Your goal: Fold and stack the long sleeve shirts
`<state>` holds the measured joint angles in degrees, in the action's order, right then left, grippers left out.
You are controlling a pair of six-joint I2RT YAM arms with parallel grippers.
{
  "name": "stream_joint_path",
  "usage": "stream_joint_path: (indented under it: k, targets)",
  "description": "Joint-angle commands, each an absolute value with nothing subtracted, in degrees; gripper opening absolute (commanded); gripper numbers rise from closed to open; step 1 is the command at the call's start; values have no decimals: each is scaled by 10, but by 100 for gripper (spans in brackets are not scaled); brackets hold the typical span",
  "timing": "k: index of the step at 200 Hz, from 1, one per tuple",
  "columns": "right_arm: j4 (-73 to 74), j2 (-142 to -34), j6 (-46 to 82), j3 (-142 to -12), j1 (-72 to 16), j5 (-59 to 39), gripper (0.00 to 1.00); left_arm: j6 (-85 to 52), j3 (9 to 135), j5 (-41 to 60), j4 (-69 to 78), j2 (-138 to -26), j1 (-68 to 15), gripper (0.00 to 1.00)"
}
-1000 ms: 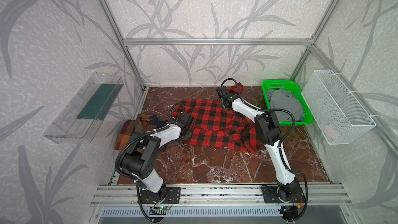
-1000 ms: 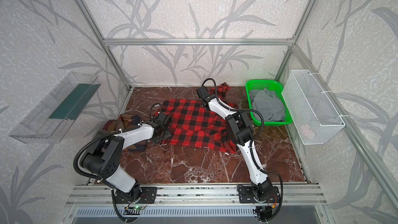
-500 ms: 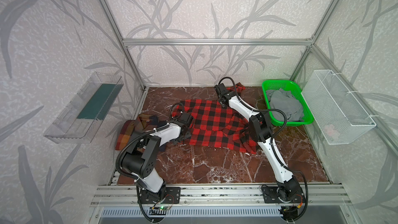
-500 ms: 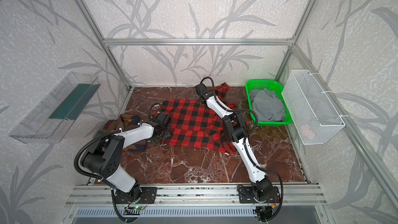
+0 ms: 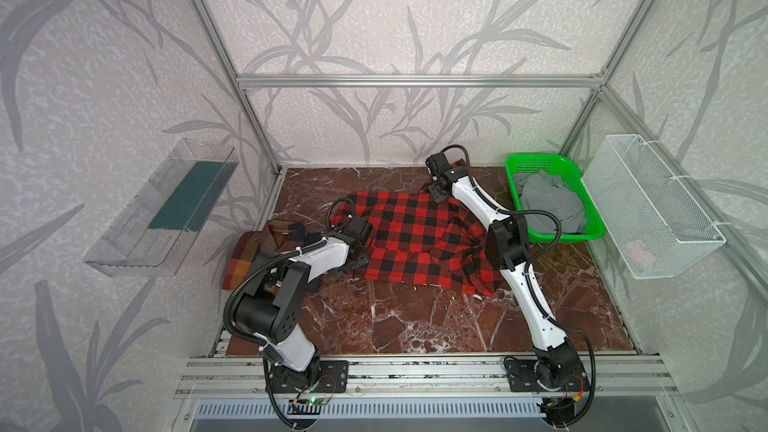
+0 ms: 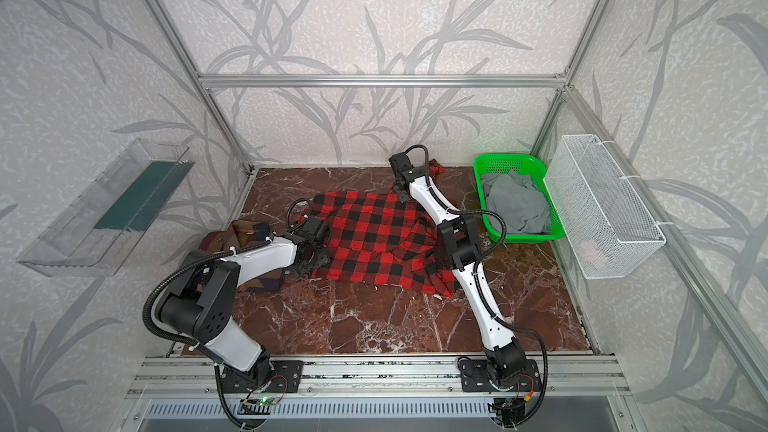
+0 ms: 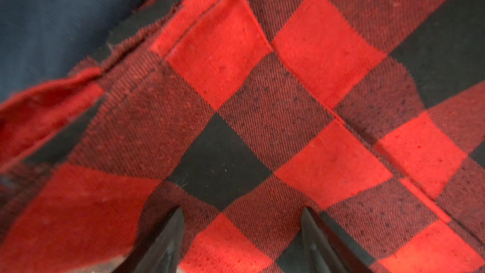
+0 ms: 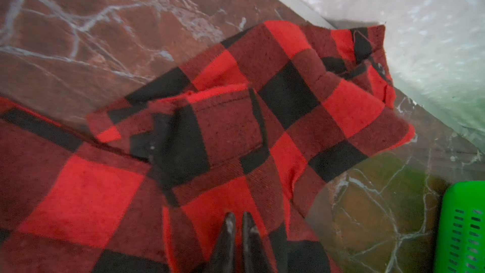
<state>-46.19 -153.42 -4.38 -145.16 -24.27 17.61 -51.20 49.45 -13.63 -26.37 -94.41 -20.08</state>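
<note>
Two shirts lie on the counter (image 5: 415,326): the brown plaid shirt (image 5: 249,251) bunched at far left, the red-and-black shirt (image 5: 407,238) spread beside it, long axis running left to right between my arms. My left fingers (image 7: 165,245) stand released over its left edge. My right fingers (image 8: 225,240) are clenched on cloth where the sleeve (image 8: 328,95) runs toward the back wall; whether a fold is pinched I cannot tell.
</note>
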Motion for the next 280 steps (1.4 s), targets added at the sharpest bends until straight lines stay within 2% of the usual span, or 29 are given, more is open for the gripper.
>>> stream_joint_path:
  k: [1, 14, 25, 35, 47, 63, 105, 128, 192, 235, 259, 280]
  targets:
    - [-498, -1543, -23, -1468, -240, 141, 2, -521, 469, -130, -322, -962, -191, 72]
    - [-503, -1534, -18, -1468, -239, 142, 1, -521, 468, -133, -325, -957, -191, 72]
    - [-499, -1520, -14, -1459, -239, 135, 3, -520, 465, -133, -325, -951, -191, 72]
    - [-495, -1500, -8, -1448, -240, 115, 12, -521, 464, -133, -326, -945, -191, 72]
    - [-486, -1477, -6, -1431, -241, 93, 28, -521, 463, -132, -326, -940, -191, 72]
    - [-472, -1454, -2, -1409, -243, 86, 38, -519, 464, -131, -325, -940, -191, 73]
    - [-479, -1458, -15, -1398, -247, 106, 42, -520, 462, -130, -323, -944, -191, 73]
    - [-488, -1464, -26, -1394, -251, 95, 43, -519, 462, -130, -322, -945, -191, 73]
    - [-495, -1499, -49, -1392, -260, 152, 43, -517, 463, -131, -321, -948, -191, 73]
    - [-497, -1511, -69, -1399, -260, 152, 37, -517, 465, -131, -321, -951, -191, 73]
    - [-509, -1523, -66, -1407, -260, 137, 27, -517, 464, -130, -321, -950, -191, 73]
    - [-516, -1524, -60, -1413, -260, 129, 13, -517, 465, -130, -322, -949, -191, 73]
